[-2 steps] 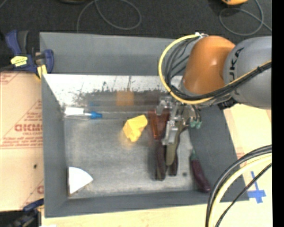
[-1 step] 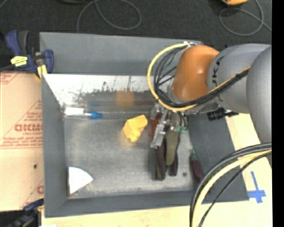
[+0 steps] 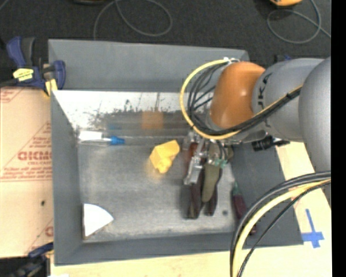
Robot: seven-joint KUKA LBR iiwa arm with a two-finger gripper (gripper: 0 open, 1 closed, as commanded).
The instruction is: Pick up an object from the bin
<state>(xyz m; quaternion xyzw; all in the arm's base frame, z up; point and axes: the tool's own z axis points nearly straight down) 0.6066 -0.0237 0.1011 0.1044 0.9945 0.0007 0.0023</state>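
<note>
The pincer (image 3: 200,212) is lowered into the grey bin (image 3: 132,195); whether it is apart or together cannot be told. A yellow crumpled lump (image 3: 163,156) lies near the pincer, up-left of it, and is best straddled squarely before closing

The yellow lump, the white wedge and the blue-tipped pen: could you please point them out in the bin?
yellow lump (image 3: 163,157), camera view, on its crumpled middle.
white wedge (image 3: 96,219), camera view, on its broad middle.
blue-tipped pen (image 3: 98,137), camera view, on its pale barrel.
</note>
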